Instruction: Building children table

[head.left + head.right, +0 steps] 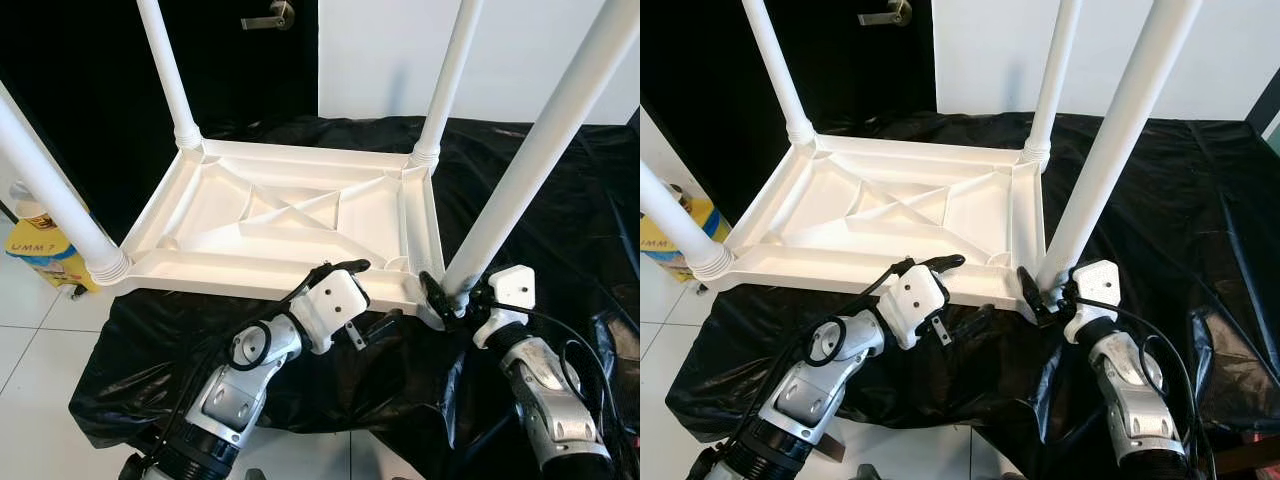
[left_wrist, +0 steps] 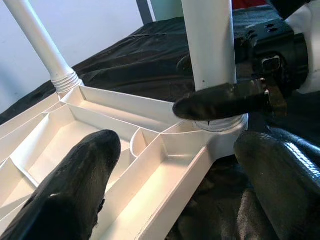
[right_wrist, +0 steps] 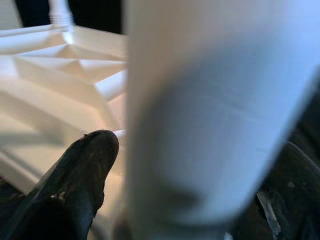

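Note:
A white plastic children's table (image 1: 290, 262) lies upside down on a black sheet (image 1: 570, 210), with its legs pointing up. My left gripper (image 1: 368, 295) is open at the table's front rim by the near right corner. One of its fingers (image 2: 80, 175) hangs over the ribbed underside and the other over the sheet. My right gripper (image 1: 447, 297) is open around the base of the near right leg (image 1: 530, 160), where the leg meets its corner socket. One black finger (image 2: 225, 100) crosses the front of that leg (image 2: 207, 45).
The other legs stand at the far left (image 1: 170, 70), far right (image 1: 450, 70) and near left (image 1: 50, 190) corners. A yellow package (image 1: 45, 255) sits on the white tile floor at the left. A dark door with a handle (image 1: 270, 15) is behind.

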You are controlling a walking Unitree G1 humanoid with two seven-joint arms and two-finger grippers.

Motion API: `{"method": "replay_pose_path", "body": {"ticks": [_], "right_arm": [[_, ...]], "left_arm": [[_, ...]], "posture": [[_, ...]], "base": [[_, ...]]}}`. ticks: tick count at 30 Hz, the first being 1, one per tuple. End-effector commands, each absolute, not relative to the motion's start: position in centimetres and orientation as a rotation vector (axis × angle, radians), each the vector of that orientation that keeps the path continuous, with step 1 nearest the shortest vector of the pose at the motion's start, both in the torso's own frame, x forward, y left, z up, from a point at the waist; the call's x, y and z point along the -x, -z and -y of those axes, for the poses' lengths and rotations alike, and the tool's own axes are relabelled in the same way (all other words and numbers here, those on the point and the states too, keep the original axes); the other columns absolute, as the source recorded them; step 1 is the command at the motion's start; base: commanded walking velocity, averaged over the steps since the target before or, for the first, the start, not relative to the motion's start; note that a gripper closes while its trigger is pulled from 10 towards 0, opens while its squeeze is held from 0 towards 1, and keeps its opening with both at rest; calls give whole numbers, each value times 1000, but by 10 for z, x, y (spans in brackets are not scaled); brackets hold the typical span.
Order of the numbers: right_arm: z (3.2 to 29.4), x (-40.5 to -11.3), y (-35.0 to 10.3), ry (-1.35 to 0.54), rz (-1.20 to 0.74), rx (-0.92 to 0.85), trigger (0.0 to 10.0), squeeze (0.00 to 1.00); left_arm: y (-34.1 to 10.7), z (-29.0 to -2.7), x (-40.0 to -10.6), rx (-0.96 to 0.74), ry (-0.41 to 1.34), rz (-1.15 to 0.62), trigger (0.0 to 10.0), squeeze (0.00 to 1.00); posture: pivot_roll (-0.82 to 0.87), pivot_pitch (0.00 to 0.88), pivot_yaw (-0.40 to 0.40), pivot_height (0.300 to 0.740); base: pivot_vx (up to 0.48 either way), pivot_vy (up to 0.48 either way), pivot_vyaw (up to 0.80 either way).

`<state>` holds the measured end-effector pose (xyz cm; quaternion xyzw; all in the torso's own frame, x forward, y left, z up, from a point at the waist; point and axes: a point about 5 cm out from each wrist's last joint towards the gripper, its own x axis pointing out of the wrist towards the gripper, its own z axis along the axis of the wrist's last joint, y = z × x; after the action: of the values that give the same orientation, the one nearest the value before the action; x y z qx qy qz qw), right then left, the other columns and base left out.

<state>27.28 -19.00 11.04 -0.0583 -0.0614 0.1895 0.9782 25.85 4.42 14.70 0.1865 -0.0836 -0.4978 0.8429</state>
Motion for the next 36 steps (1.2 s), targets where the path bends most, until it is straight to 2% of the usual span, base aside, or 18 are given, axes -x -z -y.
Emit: {"method": "replay_pose_path", "body": {"ticks": [1, 5, 6, 8, 9, 19, 20, 22, 23, 36], "right_arm": [[189, -277, -110, -422, 123, 135, 10000, 0], [188, -285, -111, -462, 120, 152, 9804, 0], [188, -286, -110, -466, 118, 153, 2392, 0], [189, -286, -110, -468, 117, 152, 2392, 0], [189, -285, -109, -470, 116, 151, 0, 0], [192, -280, -101, -453, 103, 139, 0, 0], [193, -279, -100, -442, 102, 138, 7333, 0], [193, -279, -100, -434, 101, 138, 7333, 0], [194, -279, -100, -423, 101, 139, 10000, 0], [181, -274, -96, -247, 110, 72, 10000, 0]], "left_arm": [[-148, -43, -258, -399, 1070, 184, 10000, 0], [-149, -45, -259, -409, 1070, 184, 10000, 0], [-149, -46, -259, -411, 1069, 183, 10000, 0], [-149, -47, -259, -412, 1068, 183, 10000, 0], [-149, -47, -259, -414, 1067, 183, 10000, 0], [-148, -44, -259, -412, 1081, 184, 10000, 0], [-149, -43, -259, -412, 1082, 185, 10000, 0], [-149, -43, -259, -412, 1083, 186, 10000, 0], [-149, -43, -259, -410, 1085, 187, 10000, 0], [-149, -35, -262, -394, 1095, 198, 10000, 0]], "posture": [[-40, 27, 0, 740], [-30, 17, 1, 740], [-26, 12, 1, 740], [-26, 11, 2, 740], [-25, 8, 2, 740], [-46, 7, 12, 740], [-52, 7, 13, 740], [-52, 7, 13, 740], [-58, 9, 12, 740], [-97, 8, 16, 740]], "base": [[0, 0, 0], [0, 0, 0], [0, 0, 0], [0, 0, 0], [0, 0, 0], [0, 0, 0], [0, 0, 0], [0, 0, 0], [0, 0, 0], [0, 0, 0]]}}
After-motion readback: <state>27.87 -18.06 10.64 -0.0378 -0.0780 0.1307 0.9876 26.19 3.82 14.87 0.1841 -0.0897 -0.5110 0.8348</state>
